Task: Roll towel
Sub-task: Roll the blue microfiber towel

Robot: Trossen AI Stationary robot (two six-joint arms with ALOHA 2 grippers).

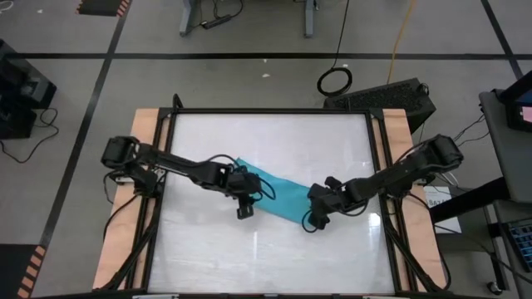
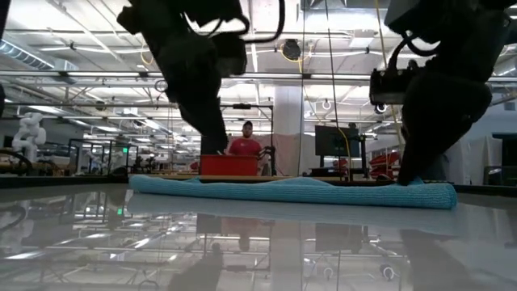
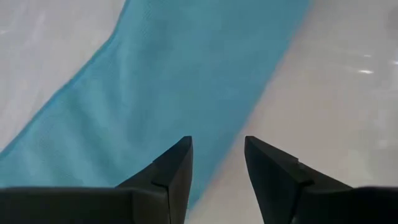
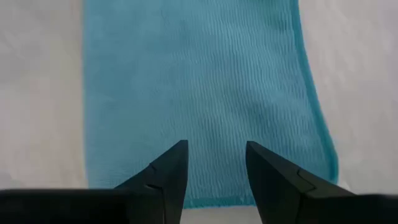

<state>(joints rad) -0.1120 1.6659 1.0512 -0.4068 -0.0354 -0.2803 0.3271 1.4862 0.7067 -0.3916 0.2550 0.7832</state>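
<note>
The left gripper's (image 3: 216,163) two dark fingers fill the near edge of the left wrist view, parted by a narrow gap with nothing between them. One fingertip (image 3: 180,155) hangs over the towel (image 3: 168,81), the other over bare table (image 3: 348,93) just past the towel's long edge. In the right wrist view the right gripper (image 4: 216,163) shows the same narrow gap, also holding nothing, and both its tips hang over the towel's (image 4: 199,93) short end, close to the hem.

From above, the towel (image 1: 278,193) lies flat near the middle of the table (image 1: 274,133), a long turquoise strip running on a slant from the far left down toward the near right. The left gripper (image 1: 244,208) sits at the towel's far-left end, on its near side, with the arm reaching in from the left rim. The right gripper (image 1: 314,218) sits at the opposite end, its arm reaching in from the right rim. The two grippers are well apart, with most of the towel's length bare between them.

In the low view the towel (image 2: 307,191) lies as a low, flat band across the glossy table (image 2: 242,250), slightly rumpled along its top. The left gripper (image 2: 216,144) comes down near its left part and the right gripper (image 2: 414,174) near its right end; whether either touches the cloth cannot be told. Behind the table a red box (image 2: 229,165) stands, and a person (image 2: 245,142) in a red top is farther back in the room.
</note>
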